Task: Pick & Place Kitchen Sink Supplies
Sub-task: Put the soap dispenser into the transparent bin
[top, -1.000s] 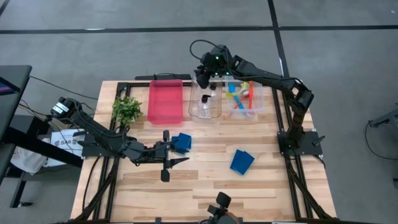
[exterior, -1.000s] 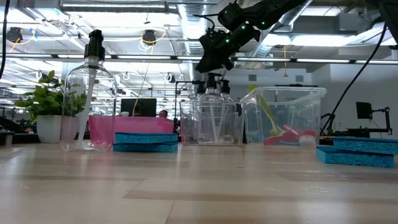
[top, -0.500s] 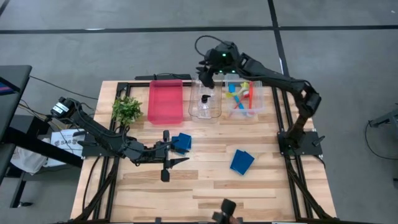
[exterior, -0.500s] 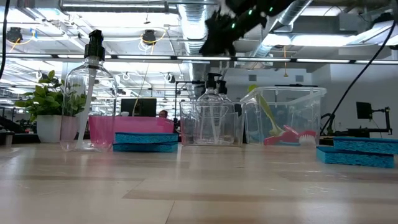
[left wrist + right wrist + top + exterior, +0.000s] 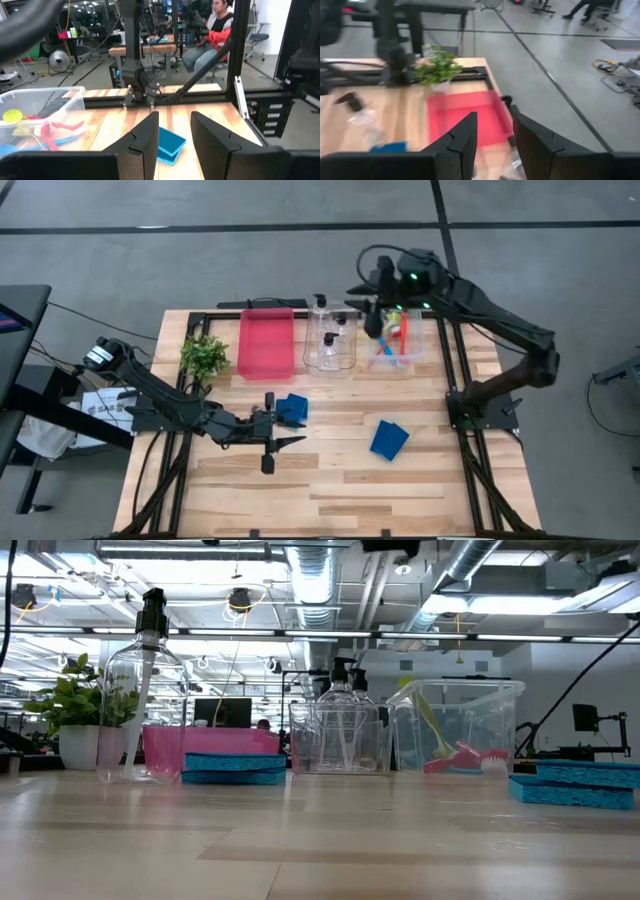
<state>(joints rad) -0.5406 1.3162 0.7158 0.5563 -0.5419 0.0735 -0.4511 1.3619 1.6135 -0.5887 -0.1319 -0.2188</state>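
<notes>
Four blue sponges (image 5: 293,410) (image 5: 389,439) lie flat in two stacks on the wooden table. One clear bottle with a black pump top (image 5: 140,690) stands upright on the table in front of the nearer stack (image 5: 232,768). Three more bottles (image 5: 328,340) stand in a clear bin. Red, blue and yellow-green brushes (image 5: 390,335) lie in the clear bin beside it. My left gripper (image 5: 298,435) hovers open and level above the table beside the nearer stack. My right gripper (image 5: 372,325) hangs open high above the brush bin's far left corner, holding nothing.
A red tray (image 5: 266,345) and a small green plant (image 5: 205,357) stand at the far left of the table. The table's near half (image 5: 330,480) is bare wood. Beyond the table a person (image 5: 220,25) sits in the room.
My right gripper has risen from just above the bottle bin and swung toward the table's right edge. It now hangs over the brush bin and has gone out of the low view's top. The bottles in the bin have stayed put.
</notes>
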